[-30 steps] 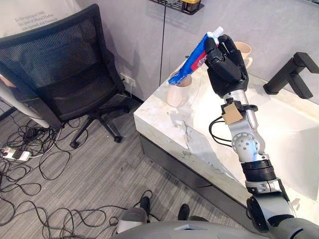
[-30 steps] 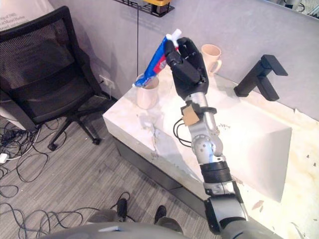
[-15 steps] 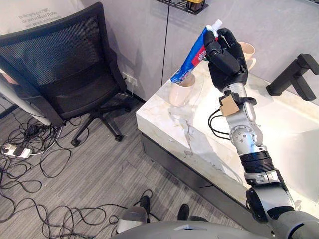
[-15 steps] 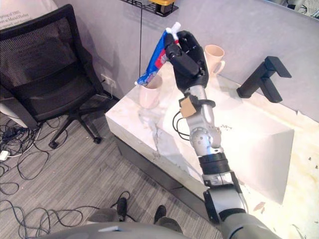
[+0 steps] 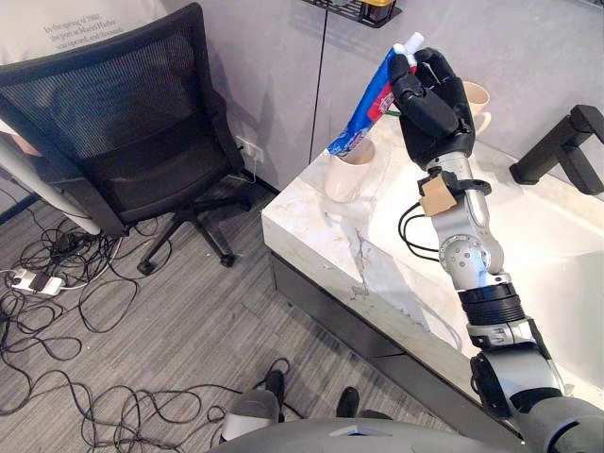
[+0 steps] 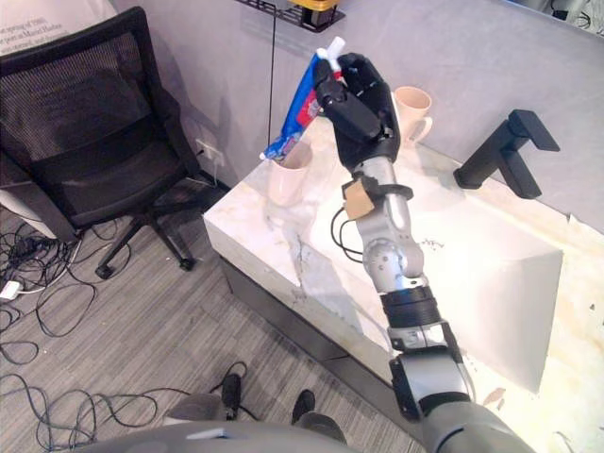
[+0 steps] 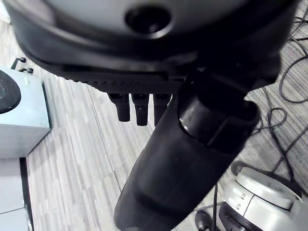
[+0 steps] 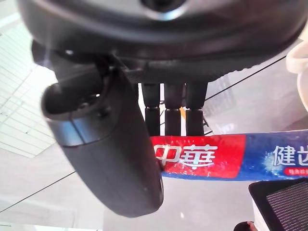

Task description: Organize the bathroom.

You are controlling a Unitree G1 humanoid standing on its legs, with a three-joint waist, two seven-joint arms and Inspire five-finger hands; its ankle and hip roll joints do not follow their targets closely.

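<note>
Above the far side of the marble counter point(image 5: 321, 231), the right hand point(image 5: 432, 106) is raised on its upright arm. Its fingers point(image 8: 173, 111) and thumb point(image 8: 113, 144) are curled round a toothpaste tube point(image 5: 370, 106), pinching it near the capped end. The tube is blue and red with a white cap point(image 5: 408, 43). The cap points up past the top of the fingers. The crimped tail slants down and away toward the robot's left, and its end sits at the rim of a pale cup point(image 5: 349, 176), just over the opening; whether it touches the cup cannot be told. The cup stands on the counter near the wall. A second cup point(image 6: 413, 106) stands behind the hand. Farther right, a black tap point(image 6: 505, 151) rises over the sink point(image 6: 500, 274). The left hand point(image 7: 144, 103) hangs over the grey floor point(image 7: 72, 159), fingers relaxed and holding nothing. A black office chair point(image 5: 123, 132) stands on the floor to the left.
</note>
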